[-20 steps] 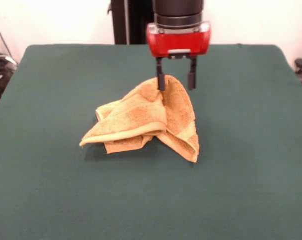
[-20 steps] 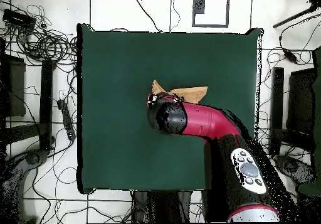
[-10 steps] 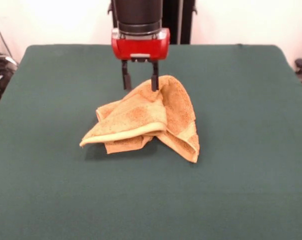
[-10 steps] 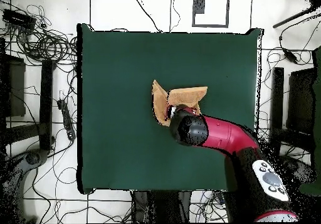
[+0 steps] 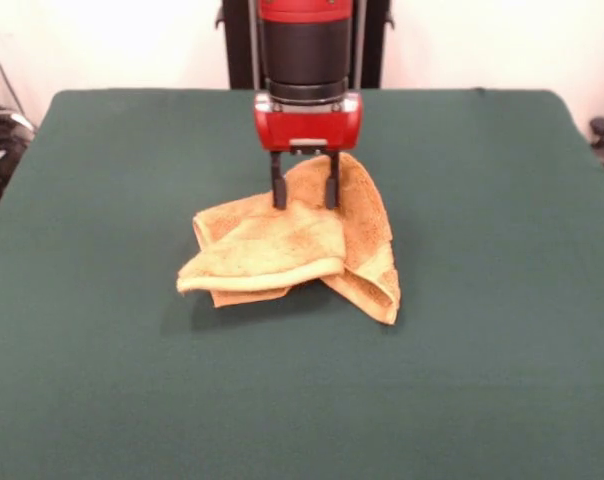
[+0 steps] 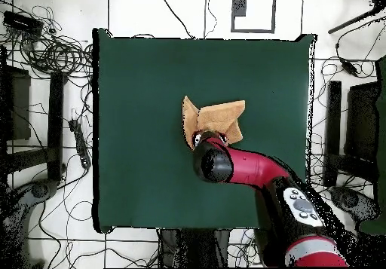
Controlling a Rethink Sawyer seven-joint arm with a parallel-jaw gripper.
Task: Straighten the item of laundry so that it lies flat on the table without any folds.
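The mustard-yellow towel (image 5: 282, 250) lies crumpled and folded over itself near the middle of the green table (image 5: 482, 360). One flap is doubled toward the front left and a corner hangs toward the front right. My gripper (image 5: 304, 196) hangs straight down over the towel's far part. Its two black fingers (image 5: 278, 192) stand apart, with their tips at the top fold of the cloth. In the overhead view the towel (image 6: 216, 119) shows just beyond my red arm (image 6: 252, 168), which hides the fingers. No white tag shows.
The green table (image 6: 136, 93) stretches wide on every side of the towel. The robot's black pedestal (image 5: 237, 40) stands behind the far edge. Cables and stands lie on the floor around the table (image 6: 45, 51).
The gripper swung left, then came back right and lower, onto the towel's top fold. The towel's peak stands about as high as before, but its front flap lies flatter and shorter.
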